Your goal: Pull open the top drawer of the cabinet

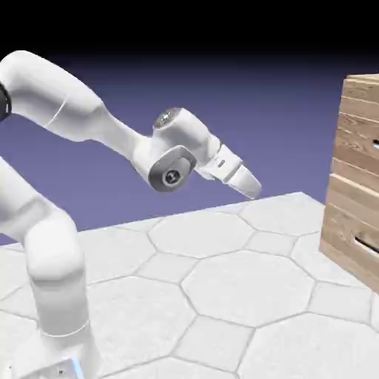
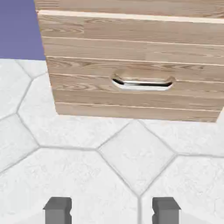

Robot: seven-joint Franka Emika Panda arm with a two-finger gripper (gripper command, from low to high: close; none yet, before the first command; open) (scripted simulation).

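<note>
The cabinet (image 1: pixel 357 174) is cut off by the exterior view's right edge, so only its near corner shows there, and the top drawer's handle is partly in view. In the hand view, 1 plank front carries a slot handle (image 2: pixel 142 83); the front above it is cropped. The end effector (image 1: pixel 252 187) hangs spread and empty, well apart from the cabinet, over bare hexagon-tiled tabletop (image 1: pixel 244 285).

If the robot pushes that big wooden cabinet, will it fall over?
Probably not. The cabinet is boxy and sits flat on the tiled table, so it looks steady. Its thick wood planks suggest it's stiff and heavy. On those smooth tiles it might slide slightly.
</note>
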